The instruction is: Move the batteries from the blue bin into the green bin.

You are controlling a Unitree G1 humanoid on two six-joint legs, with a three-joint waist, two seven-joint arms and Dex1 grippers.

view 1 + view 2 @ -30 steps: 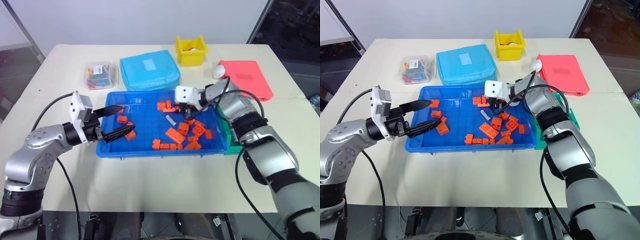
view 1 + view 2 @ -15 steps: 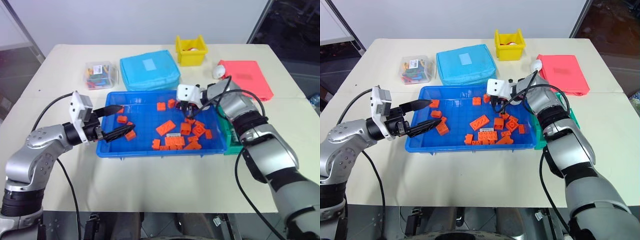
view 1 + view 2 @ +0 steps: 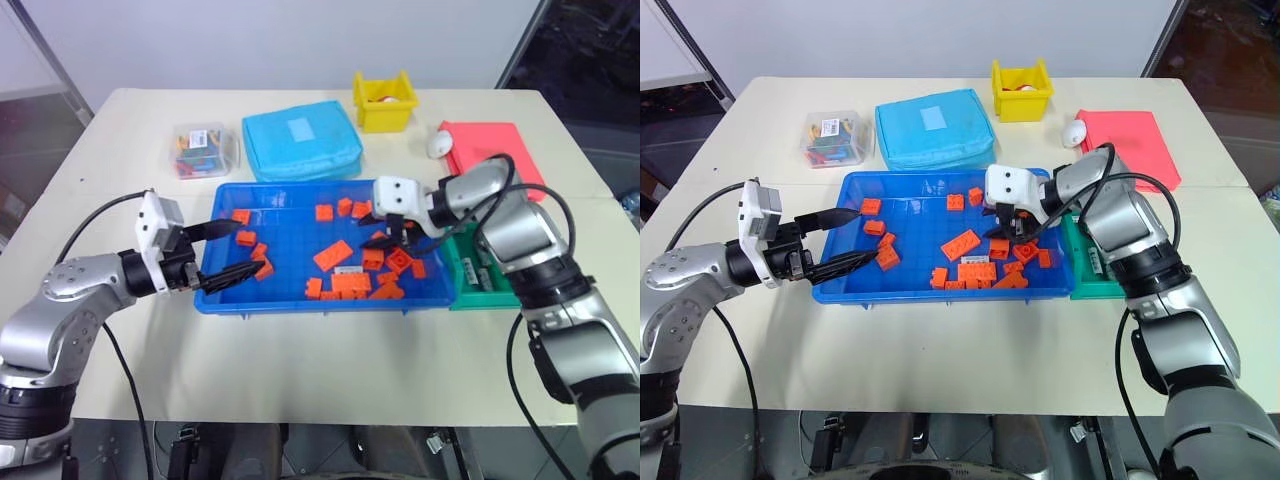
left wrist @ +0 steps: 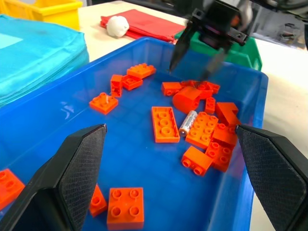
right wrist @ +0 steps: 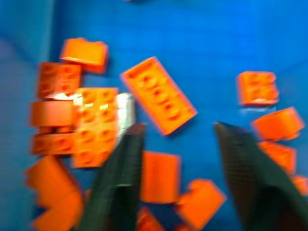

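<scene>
The blue bin (image 3: 300, 300) is seen mid-frame, the green bin (image 3: 470, 298) touching its right side. In the left wrist view, one silver-grey battery (image 4: 187, 123) is shown among orange blocks (image 4: 165, 124). The left gripper (image 3: 232, 251) and the right gripper (image 4: 197, 54) are seen with fingers spread, empty.

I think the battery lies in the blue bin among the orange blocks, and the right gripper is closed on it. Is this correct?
Not quite. The right gripper hangs open and empty above the orange blocks; the battery lies loose in the blue bin beside them, as the left wrist view shows.
</scene>
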